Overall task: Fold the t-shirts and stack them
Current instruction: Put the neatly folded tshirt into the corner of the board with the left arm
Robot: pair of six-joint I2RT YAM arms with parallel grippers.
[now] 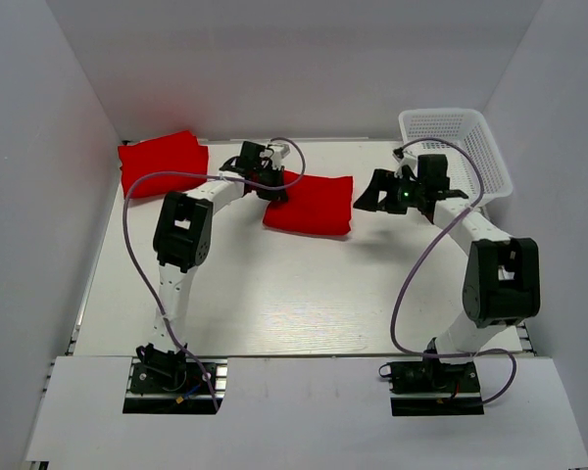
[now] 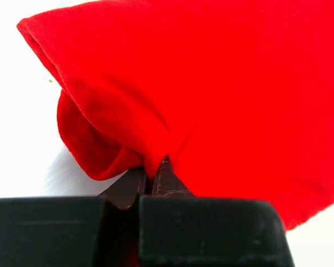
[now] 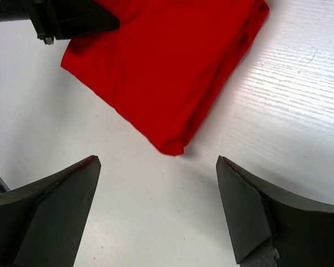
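1. The left gripper [image 2: 153, 175] is closed tight on a small pinch of cloth at the left edge of the folded t-shirt [image 1: 312, 204], which lies near the middle of the far edge of the table [image 1: 274, 304].
2. The right gripper [image 3: 157, 161] hovers off that shirt's right end with its jaws spread wide and nothing between them.
3. Risk: the pinch looks thin. It probably catches only some layers, though the wrist view is too close to tell. A lift could let the fold fall open or slip free.
4. Risk: dragging it one-handed could bunch the cloth.
5. The other t-shirt [image 1: 162, 162] sits in the far-left corner, boxed in by walls.
6. The basket [image 1: 456, 142] fills the far-right corner. Open room lies toward the near edge.
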